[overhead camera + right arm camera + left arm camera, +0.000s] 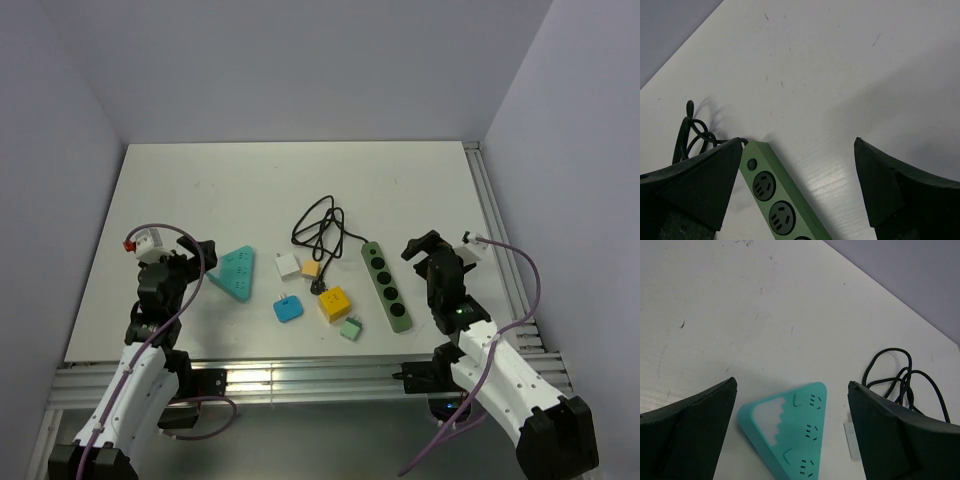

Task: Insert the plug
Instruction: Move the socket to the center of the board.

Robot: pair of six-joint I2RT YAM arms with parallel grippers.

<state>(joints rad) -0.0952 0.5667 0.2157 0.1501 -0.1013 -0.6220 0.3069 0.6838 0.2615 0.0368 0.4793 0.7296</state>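
We see both jaws wide open, holding nothing. Left gripper (791,385) is near the teal triangular socket (790,440), right gripper (798,142) near the green power strip (775,200). The black plug (322,288) lies on the table (200,190), just beside the yellow adapter (334,302).

Lab test cell, white table (250,180), bare walls (300,60) (enclosing)

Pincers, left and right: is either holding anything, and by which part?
Nothing is held. The left pincer stands open near the teal socket block, the right pincer open near the green power strip.
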